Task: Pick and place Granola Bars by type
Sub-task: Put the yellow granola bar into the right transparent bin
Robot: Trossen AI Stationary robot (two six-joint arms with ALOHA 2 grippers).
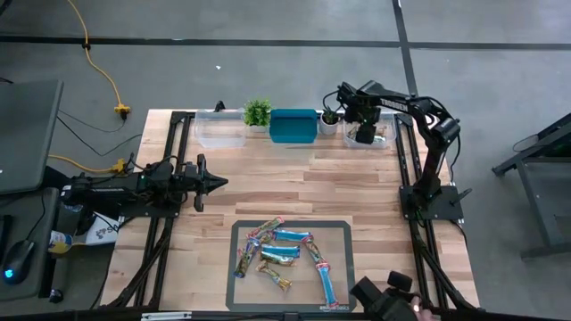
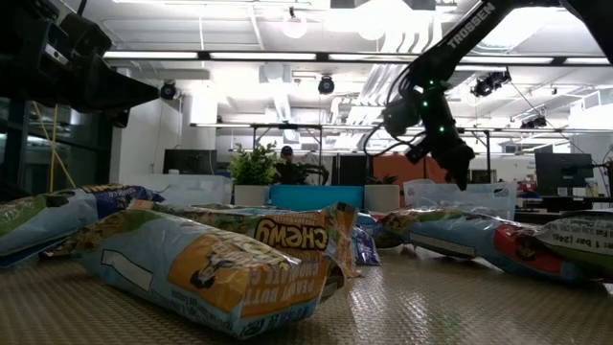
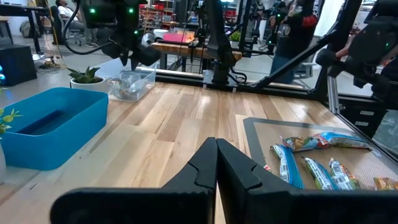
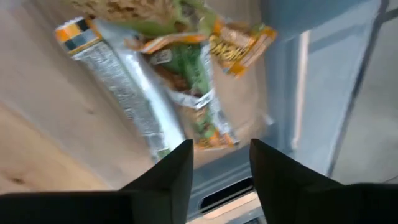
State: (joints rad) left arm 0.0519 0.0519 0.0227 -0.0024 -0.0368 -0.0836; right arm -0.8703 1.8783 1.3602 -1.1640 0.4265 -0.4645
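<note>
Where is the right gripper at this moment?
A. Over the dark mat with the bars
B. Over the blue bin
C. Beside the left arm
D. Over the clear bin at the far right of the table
D. In the high view the right gripper hangs over the clear bin, and its wrist view shows bars lying in it.

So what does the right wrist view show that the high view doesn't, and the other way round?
Only the right wrist view: green and orange granola bars lying in the clear bin, seen between the right tool's parted fingers, nothing held. Only the high view: the mat with the remaining bars, the blue bin, two potted plants, and the left tool waiting over the table. Both: the right tool above that clear bin at the far right corner.
</note>
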